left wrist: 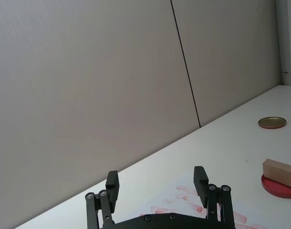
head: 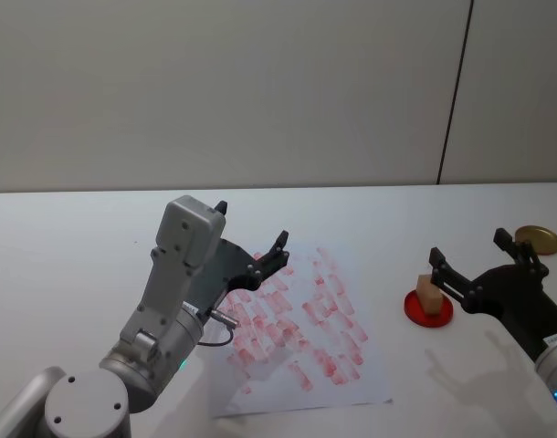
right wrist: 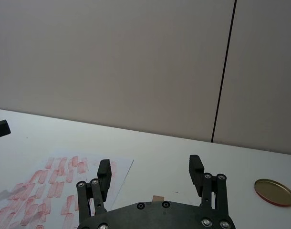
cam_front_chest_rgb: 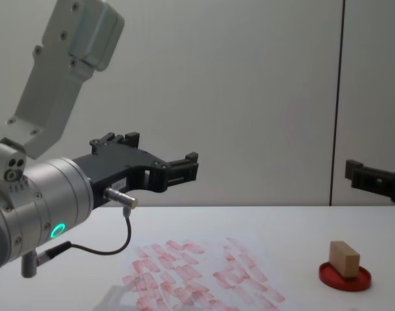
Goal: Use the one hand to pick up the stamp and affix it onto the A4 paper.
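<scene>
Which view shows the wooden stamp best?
Chest view: the stamp sits unobstructed on the red ink pad. Left wrist view has it farther off; head view, beside the right gripper; right wrist view, a sliver.

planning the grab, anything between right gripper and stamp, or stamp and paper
Nothing visible. The open right gripper hangs above the stamp on the red ink pad; the left gripper hovers over the left of the paper.

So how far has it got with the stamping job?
Barely begun on this round. Done: the A4 paper already carries many red prints. In hand: the right gripper hovers above the stamp, jaws open, not gripping it; the stamp sits on the red ink pad. Left: grasp it, carry it over, press it on the paper. The left gripper hangs open over the paper.
</scene>
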You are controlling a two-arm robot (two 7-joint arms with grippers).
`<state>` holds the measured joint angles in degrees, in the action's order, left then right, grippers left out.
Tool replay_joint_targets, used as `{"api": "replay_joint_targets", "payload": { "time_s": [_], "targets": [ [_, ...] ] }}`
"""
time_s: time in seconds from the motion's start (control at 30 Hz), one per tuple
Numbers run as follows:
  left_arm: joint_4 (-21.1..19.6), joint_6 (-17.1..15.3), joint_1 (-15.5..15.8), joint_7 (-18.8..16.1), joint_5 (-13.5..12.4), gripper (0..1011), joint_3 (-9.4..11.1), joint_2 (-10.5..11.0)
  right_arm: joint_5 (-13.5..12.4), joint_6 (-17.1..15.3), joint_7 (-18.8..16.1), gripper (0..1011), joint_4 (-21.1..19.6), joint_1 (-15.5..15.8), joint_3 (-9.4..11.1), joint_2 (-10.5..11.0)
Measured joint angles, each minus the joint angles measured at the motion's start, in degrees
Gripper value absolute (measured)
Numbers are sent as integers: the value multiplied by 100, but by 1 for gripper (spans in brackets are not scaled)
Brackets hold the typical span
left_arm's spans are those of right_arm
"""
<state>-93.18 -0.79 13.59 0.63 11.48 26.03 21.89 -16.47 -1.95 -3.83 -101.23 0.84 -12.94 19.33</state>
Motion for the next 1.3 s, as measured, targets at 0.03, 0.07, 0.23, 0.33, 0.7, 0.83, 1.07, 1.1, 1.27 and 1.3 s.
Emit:
{"api": "replay_joint_targets", "payload": {
  "time_s": [0.03, 0.07, 0.23, 0.33, 0.7, 0.83, 1.07, 1.1, 1.27, 1.3],
  "targets": [
    [0, 0, 0, 0, 0, 993, 0, 0, 0, 0, 0, 1001, 0, 0, 0, 0],
    [0, 0, 0, 0, 0, 993, 0, 0, 0, 0, 0, 1001, 0, 0, 0, 0],
    [0, 0, 0, 0, 0, 993, 0, 0, 1, 0, 0, 1001, 0, 0, 0, 0],
    [0, 0, 0, 0, 0, 993, 0, 0, 1, -1, 0, 1001, 0, 0, 0, 0],
    [0, 0, 0, 0, 0, 993, 0, 0, 2, -3, 0, 1001, 1, 0, 0, -1],
    [0, 0, 0, 0, 0, 993, 0, 0, 18, -64, 50, 1001, -8, -3, -2, -19],
    [0, 0, 0, 0, 0, 993, 0, 0, 37, -356, 220, 1001, -45, -44, -8, -85],
    [0, 0, 0, 0, 0, 993, 0, 0, 40, -471, 261, 1001, -47, -66, -10, -108],
    [0, 0, 0, 0, 0, 993, 0, 0, 48, -818, 412, 1001, -6, -171, -16, -197],
    [0, 0, 0, 0, 0, 993, 0, 0, 49, -877, 432, 1001, 10, -192, -17, -214]
  ]
}}
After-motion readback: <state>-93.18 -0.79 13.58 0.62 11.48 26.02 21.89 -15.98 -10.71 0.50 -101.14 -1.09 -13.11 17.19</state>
